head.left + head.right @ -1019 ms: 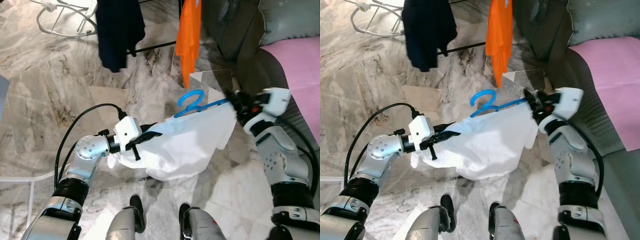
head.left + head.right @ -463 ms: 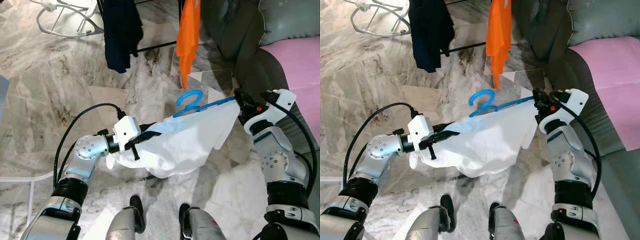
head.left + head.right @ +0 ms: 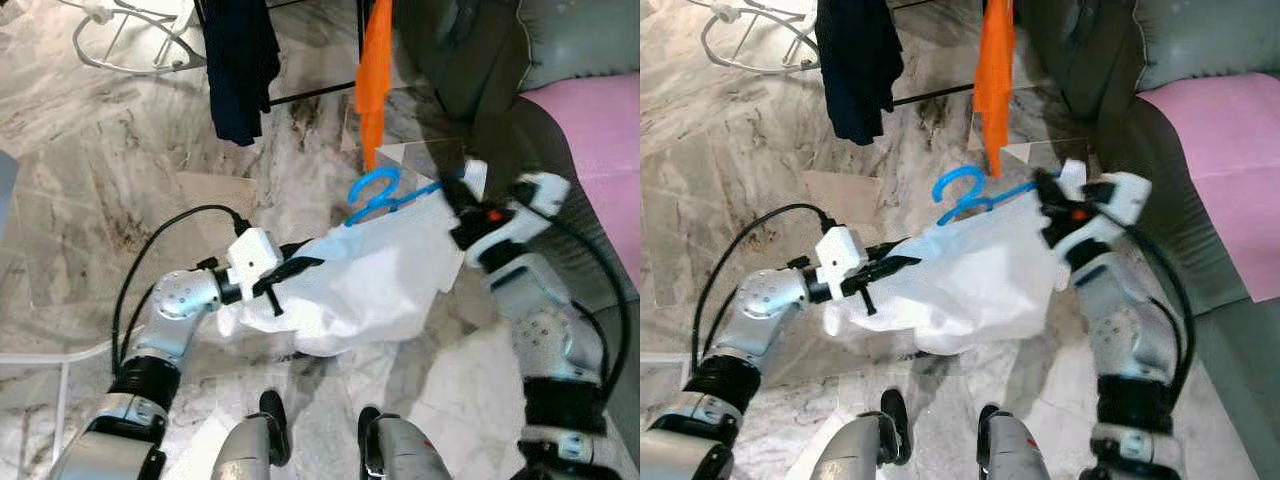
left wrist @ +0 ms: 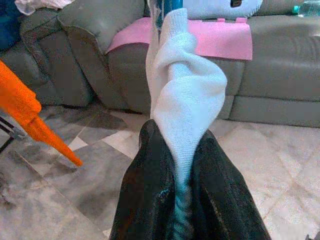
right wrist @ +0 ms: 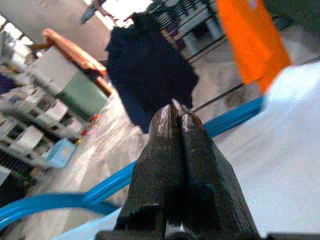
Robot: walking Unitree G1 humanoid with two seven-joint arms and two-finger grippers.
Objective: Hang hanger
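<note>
Blue hanger (image 3: 378,197) carrying white garment (image 3: 365,285), held in air just below orange garment (image 3: 375,70). Left end effector (image 4: 182,200) clamped on white cloth and hanger end. Right end effector (image 5: 176,127) pinched shut, empty, in front of other hanger arm, near grey sofa (image 3: 470,70). Dark garment (image 3: 240,65) hanging beside orange garment.

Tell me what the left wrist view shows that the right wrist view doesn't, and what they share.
Left wrist view alone: the left gripper shut on a twisted bunch of the white garment, with a grey sofa and its pink cover behind.

Right wrist view alone: the right gripper with fingers pressed together over the blue hanger, a dark navy garment hanging behind, and blurred shelving.

Both: the white garment, the hanging orange garment and the marble floor.
</note>
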